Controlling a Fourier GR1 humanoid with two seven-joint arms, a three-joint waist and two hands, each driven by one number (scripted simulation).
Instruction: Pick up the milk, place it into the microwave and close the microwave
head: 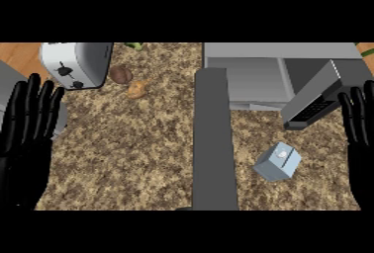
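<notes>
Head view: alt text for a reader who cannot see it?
A light blue milk carton sits on the speckled counter in front of the open microwave, its door swung out on the left. Both black hands rest open, fingers up: left hand at the left edge, right hand at the right.

Lit evenly from above. Bright across the speckled brown stone bench [131, 148], darker inside the open grey microwave [252, 79], faintly shaded under the pale blue milk carton [277, 161].
</notes>
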